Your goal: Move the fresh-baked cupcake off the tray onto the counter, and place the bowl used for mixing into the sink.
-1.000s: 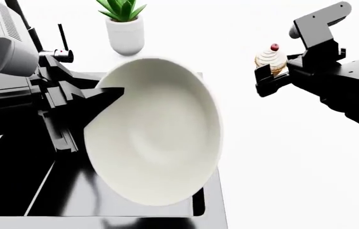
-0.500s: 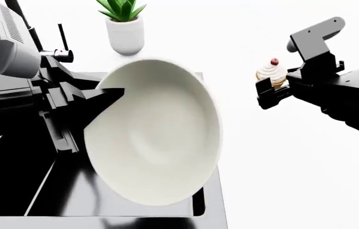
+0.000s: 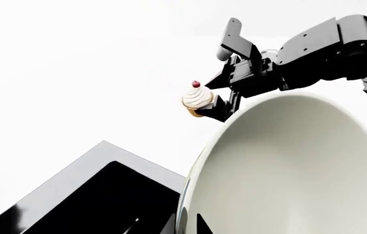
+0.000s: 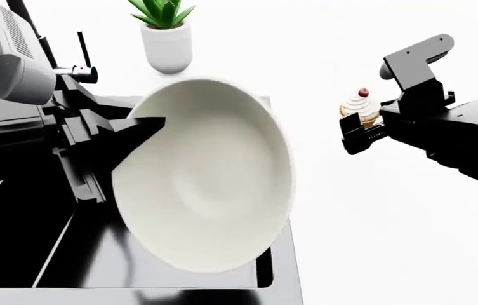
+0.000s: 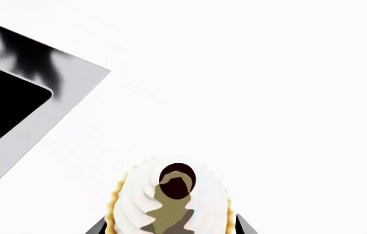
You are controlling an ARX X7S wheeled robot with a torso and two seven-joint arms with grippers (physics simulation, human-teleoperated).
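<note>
1. R tool (image 4: 359,130) has come down a bit vs half a sec ago and a sec ago: the cupcake (image 4: 362,107) sits lower in head view, at about 2 o'clock from the bowl (image 4: 209,175). Tool is clamped on the cupcake's wrapper.
2. Cupcake is over bare white tabletop (image 4: 374,229), well apart from the sink (image 4: 69,254). No tray in any view, so I judge it's already off the tray and I'm lowering it for set-down. Can't tell if it touches the tabletop yet.
3. L tool (image 4: 132,136) hasn't moved: same spot, gripping the bowl's rim at its upper-left side. Bowl hangs tilted over the sink basin, opening facing up toward the head cam.
4. Meaning: cupcake half nearly done, needs contact then release. Bowl half waits; it needs lowering into the basin next, I'd say.
</note>
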